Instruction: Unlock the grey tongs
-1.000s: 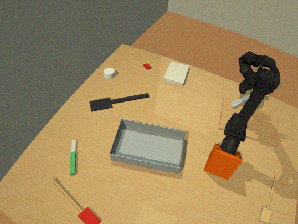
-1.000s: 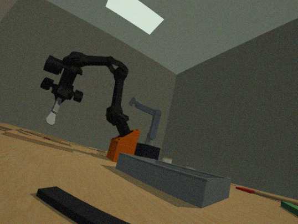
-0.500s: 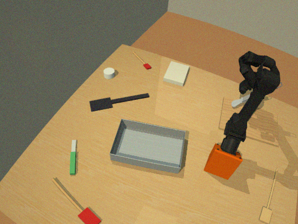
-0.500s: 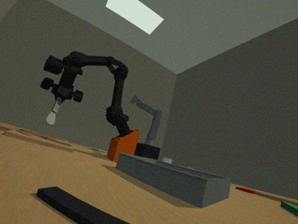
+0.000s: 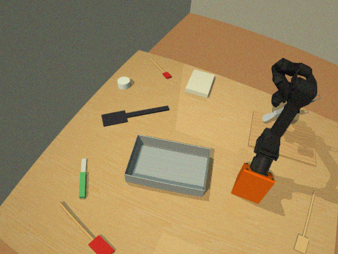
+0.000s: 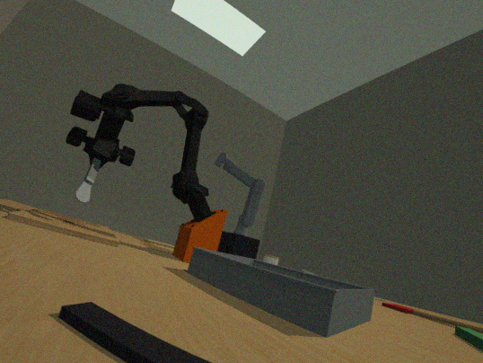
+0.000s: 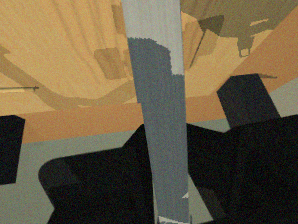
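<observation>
The grey tongs [image 5: 271, 116] [image 6: 84, 190] [image 7: 167, 125] hang in the air above the wooden board [image 5: 258, 136] [image 6: 63, 230]. Their pale broad tips slant downward in the exterior view, and the arms look close together. My gripper [image 6: 97, 161] [image 7: 157, 126] is shut on the tongs, above their tips; the arm hides the grip in the top view. A thin outlined end of the tongs shows beyond the arm there. Whether the lock is engaged cannot be told. The roasting tin [image 5: 164, 185] [image 6: 265, 285] stands on the table with nothing across it.
A black spatula [image 5: 115, 118] [image 6: 90, 314], a pale block [image 5: 201, 82] and a white round piece [image 5: 124, 83] lie beyond the tin. A green-handled tool [image 5: 82, 185] and red-headed tool [image 5: 101, 244] lie to its left. A wooden tool [image 5: 301, 242] lies near the orange arm base [image 5: 254, 186].
</observation>
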`<act>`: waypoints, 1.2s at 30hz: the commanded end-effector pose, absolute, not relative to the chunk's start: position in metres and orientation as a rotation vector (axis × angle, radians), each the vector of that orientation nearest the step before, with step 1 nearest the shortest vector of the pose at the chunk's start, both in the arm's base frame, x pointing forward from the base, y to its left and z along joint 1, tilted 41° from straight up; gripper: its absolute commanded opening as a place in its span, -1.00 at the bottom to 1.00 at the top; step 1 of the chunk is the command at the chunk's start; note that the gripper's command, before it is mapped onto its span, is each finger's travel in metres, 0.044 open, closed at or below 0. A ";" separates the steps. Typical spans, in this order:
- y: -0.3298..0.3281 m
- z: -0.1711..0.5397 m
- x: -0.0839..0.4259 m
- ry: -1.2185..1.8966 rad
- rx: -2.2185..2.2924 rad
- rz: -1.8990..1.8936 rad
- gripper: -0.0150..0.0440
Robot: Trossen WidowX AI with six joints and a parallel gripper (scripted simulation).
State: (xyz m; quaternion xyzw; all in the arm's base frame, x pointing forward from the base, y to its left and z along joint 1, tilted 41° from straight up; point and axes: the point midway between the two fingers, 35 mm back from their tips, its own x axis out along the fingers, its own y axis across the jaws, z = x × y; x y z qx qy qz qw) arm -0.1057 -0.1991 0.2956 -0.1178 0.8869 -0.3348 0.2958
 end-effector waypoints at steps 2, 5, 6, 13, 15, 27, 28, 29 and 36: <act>-0.201 0.288 -0.109 2.316 -0.292 -0.829 -1.00; -0.203 0.282 -0.110 2.279 -0.281 -0.784 -1.00; -0.204 0.280 -0.111 2.266 -0.278 -0.771 -1.00; -0.209 0.268 -0.114 2.168 -0.268 -0.690 -1.00; -0.211 0.266 -0.114 2.139 -0.269 -0.670 -1.00; -0.219 0.253 -0.118 1.961 -0.308 -0.584 -1.00; -0.220 0.253 -0.119 1.947 -0.314 -0.580 -1.00; -0.220 0.252 -0.119 1.932 -0.320 -0.576 -1.00; -0.225 0.250 -0.122 1.829 -0.373 -0.557 -1.00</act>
